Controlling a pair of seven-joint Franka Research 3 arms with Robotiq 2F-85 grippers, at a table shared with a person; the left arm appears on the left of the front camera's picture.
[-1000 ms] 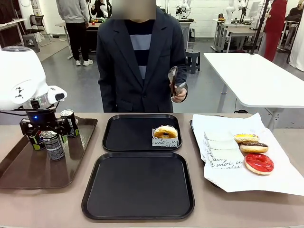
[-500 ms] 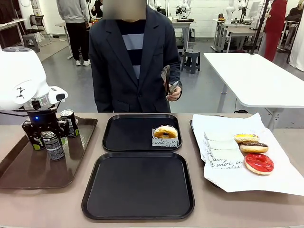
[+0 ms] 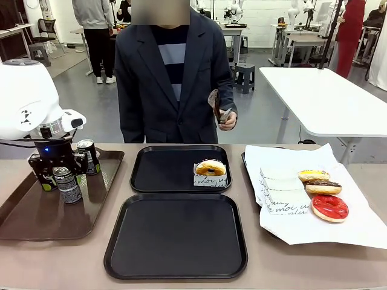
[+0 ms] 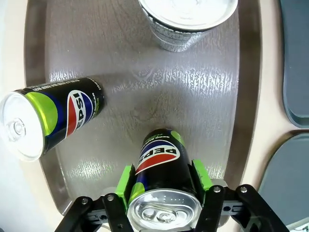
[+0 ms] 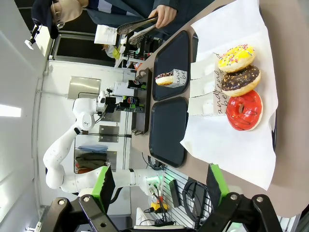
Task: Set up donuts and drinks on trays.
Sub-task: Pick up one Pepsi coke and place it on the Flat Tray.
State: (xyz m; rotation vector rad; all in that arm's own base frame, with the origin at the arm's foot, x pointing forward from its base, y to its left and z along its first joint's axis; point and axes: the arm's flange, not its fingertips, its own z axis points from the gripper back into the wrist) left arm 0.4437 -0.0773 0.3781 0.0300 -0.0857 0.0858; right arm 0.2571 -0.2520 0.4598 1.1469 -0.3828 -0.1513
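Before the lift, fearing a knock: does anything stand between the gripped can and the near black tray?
Only the brown tray's raised rim, between the can in the left gripper and the near black tray.

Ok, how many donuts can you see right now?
4. One sleeved donut sits on the far black tray; the yellow donut, chocolate donut and red donut lie on the white paper at right.
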